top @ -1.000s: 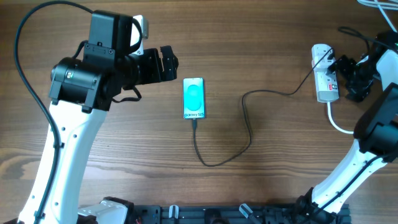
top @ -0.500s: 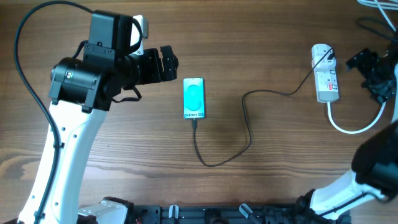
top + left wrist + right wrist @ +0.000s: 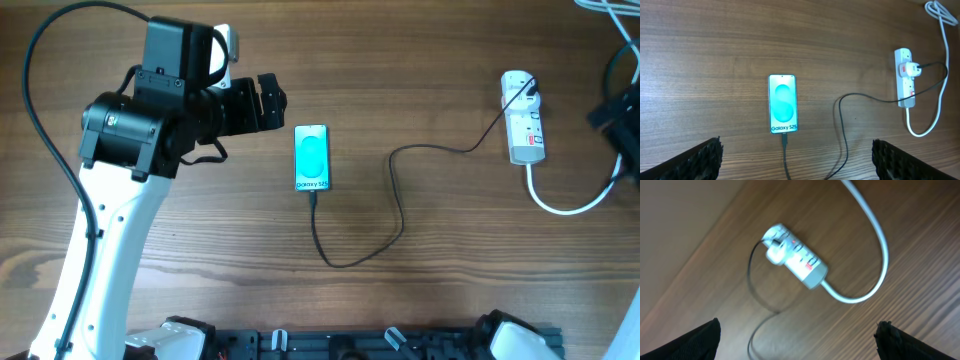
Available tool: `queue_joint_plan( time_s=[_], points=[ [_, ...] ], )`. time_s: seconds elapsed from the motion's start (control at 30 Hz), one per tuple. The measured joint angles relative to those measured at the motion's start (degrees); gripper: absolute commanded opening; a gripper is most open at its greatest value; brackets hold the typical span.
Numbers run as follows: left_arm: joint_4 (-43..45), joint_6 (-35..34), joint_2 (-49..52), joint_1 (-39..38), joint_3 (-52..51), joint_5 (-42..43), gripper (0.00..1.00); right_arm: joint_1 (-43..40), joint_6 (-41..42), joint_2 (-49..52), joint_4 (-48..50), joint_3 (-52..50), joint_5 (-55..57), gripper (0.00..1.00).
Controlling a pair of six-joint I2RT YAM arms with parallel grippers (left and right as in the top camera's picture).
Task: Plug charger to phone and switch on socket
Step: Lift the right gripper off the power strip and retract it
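Charger [image 3: 402, 222] tip sat in the phone [image 3: 311, 157] at the middle of the bench [image 3: 450, 290], plug seated in the socket [image 3: 524, 130] far right. Plugging looked done; whether the socket was switched on, couldn't tell. Left claw [image 3: 275, 103] gaped beside the phone, right claw [image 3: 799, 347] spread above the socket, both empty. One phone, one charger, one socket.
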Motion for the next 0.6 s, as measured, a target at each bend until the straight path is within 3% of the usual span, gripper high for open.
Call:
queue_joint_plan(
  time_s=[0.3,0.6],
  points=[
    [-0.09,0.0,0.0,0.0,0.0,-0.02,1.0,4.68,-1.84,-24.35,6.54,-23.67,-3.69,1.0],
    [-0.11,0.0,0.0,0.0,0.0,-0.02,1.0,4.68,2.12,-25.11,5.25,-26.47,-4.52,1.0]
  ],
)
